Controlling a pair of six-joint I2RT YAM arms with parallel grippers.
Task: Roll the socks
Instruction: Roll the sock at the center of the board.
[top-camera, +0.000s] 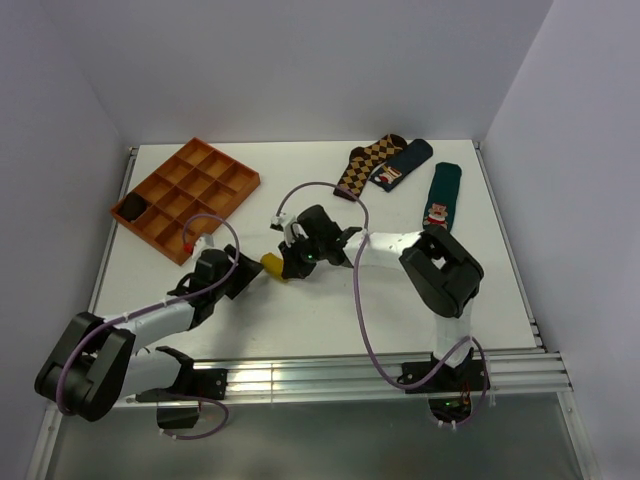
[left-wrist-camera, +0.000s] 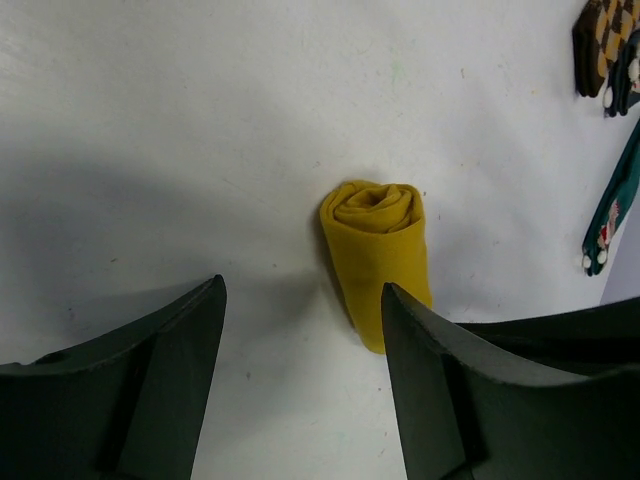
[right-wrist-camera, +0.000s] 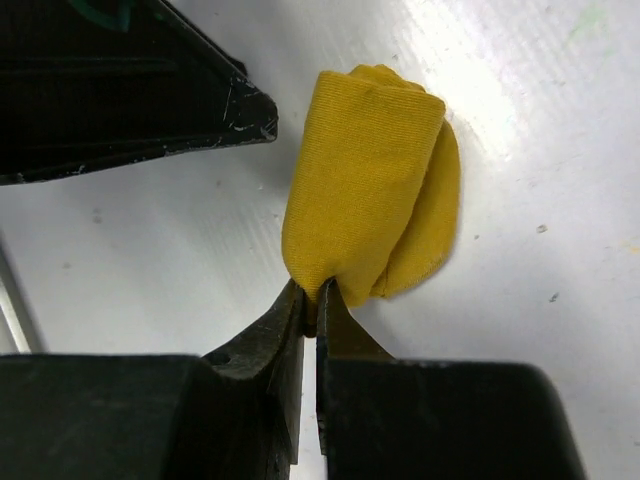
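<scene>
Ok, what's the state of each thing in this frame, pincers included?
yellow sock: rolled up, one edge pinched.
right pincer: shut on the yellow sock's edge.
left pincer: open, at the roll's end; contact unclear.
argyle sock: unrolled, flat.
navy sock: unrolled, flat, against the argyle one.
green sock: unrolled, flat, apart.
tray: dark item in one corner compartment.
</scene>
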